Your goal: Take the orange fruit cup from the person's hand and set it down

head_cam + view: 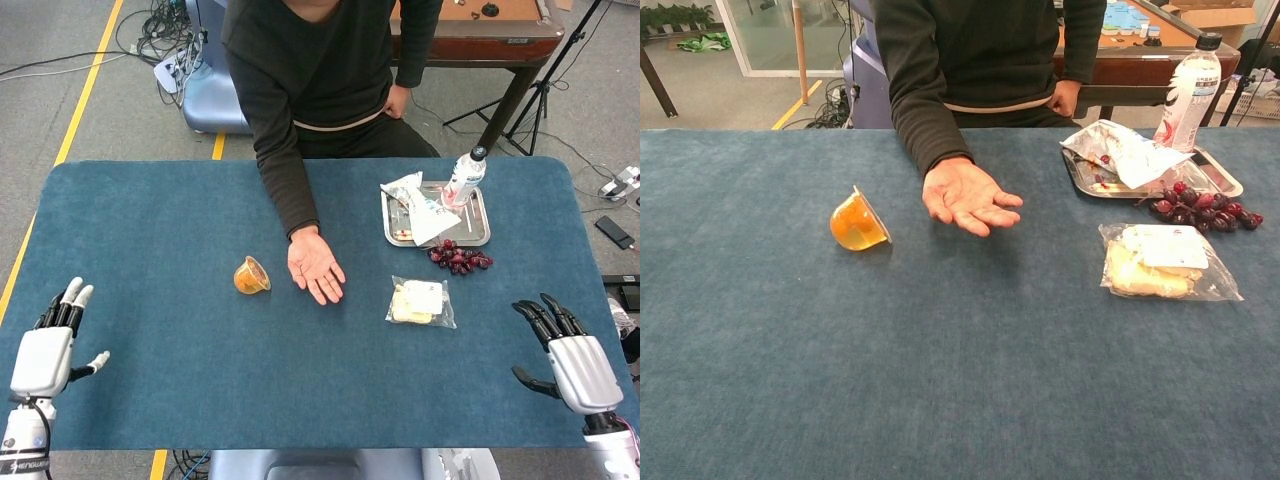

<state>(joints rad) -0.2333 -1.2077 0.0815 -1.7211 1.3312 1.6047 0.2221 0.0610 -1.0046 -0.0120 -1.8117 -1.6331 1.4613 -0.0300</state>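
Note:
The orange fruit cup [250, 276] [857, 222] lies on its side on the blue table, just left of the person's hand [315, 266] [968, 196], which rests palm up and holds nothing. My left hand [47, 352] hovers at the table's near left corner, far from the cup, fingers spread and empty. My right hand [566, 350] is at the near right corner, fingers apart, also empty. Neither hand appears in the chest view.
A metal tray [482, 233] with a wrapper [420, 208] and a water bottle [464, 176] sits at the far right. Grapes [459, 257] and a bagged snack [421, 302] lie in front of it. The person sits at the far edge.

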